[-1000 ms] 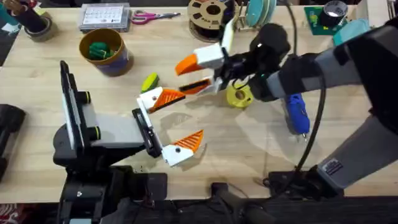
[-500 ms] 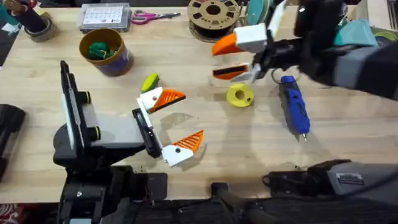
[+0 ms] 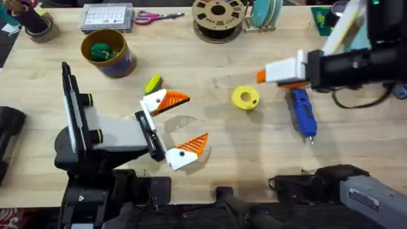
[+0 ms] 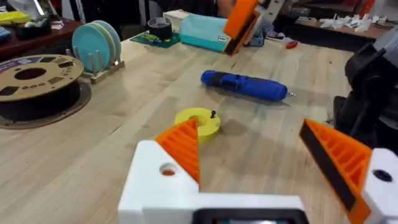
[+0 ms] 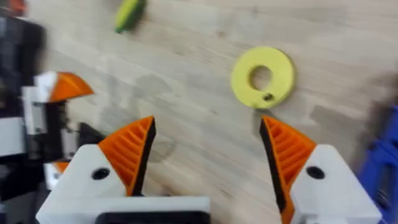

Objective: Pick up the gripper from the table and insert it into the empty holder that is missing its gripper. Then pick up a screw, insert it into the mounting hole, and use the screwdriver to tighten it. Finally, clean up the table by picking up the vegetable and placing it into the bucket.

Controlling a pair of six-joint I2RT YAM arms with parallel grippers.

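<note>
My left gripper (image 3: pixel 194 119) hovers open above the table (image 3: pixel 210 165), both of its white blocks bearing orange tips. The yellow-green vegetable (image 3: pixel 152 83) lies just beyond it, and the bucket (image 3: pixel 124 62) stands farther back left with dark green pieces inside. Hovering at the right, my right gripper (image 3: pixel 270 80) is open and empty above the table (image 5: pixel 186 56), also with two orange tips. The blue screwdriver (image 3: pixel 303 113) lies under it. A small dark screw (image 5: pixel 267 97) sits on a flat yellow ring (image 3: pixel 245 97). The once loose gripper is in its holder on my left gripper.
Along the far edge stand a filament spool (image 3: pixel 218 13), scissors (image 3: pixel 156 16), a calendar box (image 3: pixel 107 17), a tape roll (image 3: pixel 35 25) and a plate rack (image 3: pixel 264 13). A teal box (image 4: pixel 205 32) sits behind the screwdriver.
My right arm has drawn back to the right, from close beside the left gripper's upper finger to above the screwdriver. The left arm, ring and vegetable have not moved.
</note>
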